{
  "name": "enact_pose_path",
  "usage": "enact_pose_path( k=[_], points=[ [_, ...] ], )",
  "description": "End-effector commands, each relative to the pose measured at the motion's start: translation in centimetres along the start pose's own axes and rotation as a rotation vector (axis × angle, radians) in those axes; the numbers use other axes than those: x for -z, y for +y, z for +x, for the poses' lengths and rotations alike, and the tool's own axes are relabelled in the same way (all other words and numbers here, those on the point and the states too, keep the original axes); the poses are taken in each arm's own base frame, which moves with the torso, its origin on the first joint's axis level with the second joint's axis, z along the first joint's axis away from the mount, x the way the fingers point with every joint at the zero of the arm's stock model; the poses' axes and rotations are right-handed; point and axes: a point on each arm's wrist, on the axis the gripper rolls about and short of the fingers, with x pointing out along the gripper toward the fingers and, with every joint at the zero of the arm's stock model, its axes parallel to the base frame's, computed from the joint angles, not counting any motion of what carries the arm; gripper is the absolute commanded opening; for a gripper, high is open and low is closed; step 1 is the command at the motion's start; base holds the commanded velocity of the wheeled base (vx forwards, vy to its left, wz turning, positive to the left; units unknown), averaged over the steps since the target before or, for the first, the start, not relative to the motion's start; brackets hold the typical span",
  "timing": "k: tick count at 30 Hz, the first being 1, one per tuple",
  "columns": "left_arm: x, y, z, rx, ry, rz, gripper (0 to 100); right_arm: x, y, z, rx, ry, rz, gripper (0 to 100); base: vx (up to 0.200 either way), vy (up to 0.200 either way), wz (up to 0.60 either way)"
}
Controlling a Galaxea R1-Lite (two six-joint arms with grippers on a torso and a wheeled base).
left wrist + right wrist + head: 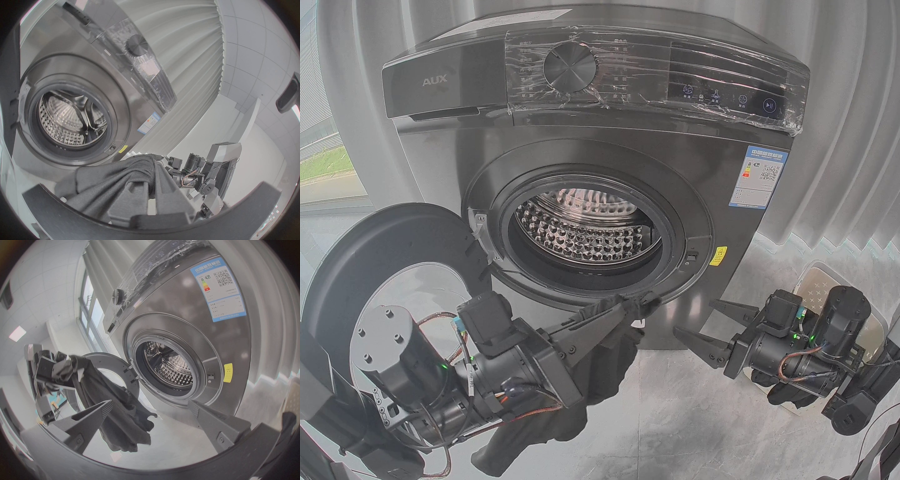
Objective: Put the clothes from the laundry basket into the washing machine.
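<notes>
Dark grey fabric garment [609,369]: pinched at its top between the closed fingers of the left gripper [640,305], hanging limp at 6 o'clock of the round steel drum opening [581,231], just outside the rim.
Grey front-loading washing machine [600,144]: round door [381,250] swung open at 8 o'clock.
Right gripper [698,319]: jaws spread wide, empty, at 4 o'clock of the opening.
White plastic laundry basket [819,281]: farther out at 4 o'clock.

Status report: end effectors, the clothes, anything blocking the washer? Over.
Left end effector shut on dark garment, held just below the mouth of the washing machine. Right end effector open, empty, alongside. Door open wide; mouth unobstructed.
</notes>
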Motion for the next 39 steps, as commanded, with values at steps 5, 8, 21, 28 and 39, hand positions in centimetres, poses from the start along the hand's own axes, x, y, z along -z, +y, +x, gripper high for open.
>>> enact_pose_path(
  k=[5, 8, 21, 28, 39],
  points=[
    [-0.4, 0.1, 0.4, -0.005, -0.023, 0.071, 0, -0.5, -3.2, -1.2, 0.048, 0.0, -0.119, 100, 0.0, 0.0, 0.0],
    [-0.5, 0.0, 0.4, -0.005, -0.027, 0.082, 0, -0.5, -3.0, -1.1, 0.04, -0.003, -0.126, 100, 0.0, 0.0, 0.0],
    [-0.8, -0.2, 1.1, 0.008, -0.049, 0.148, 0, 0.3, -2.9, -0.5, 0.025, 0.027, -0.124, 100, 0.0, 0.0, 0.0],
    [-0.9, -0.2, 1.0, 0.006, -0.055, 0.148, 0, 0.9, -1.4, -0.3, -0.031, 0.058, -0.12, 100, 0.0, 0.0, 0.0],
    [-1.2, -0.3, 1.1, 0.011, -0.068, 0.152, 0, 2.8, 0.2, 0.6, -0.099, 0.128, -0.099, 100, 0.0, 0.0, 0.0]
  ],
)
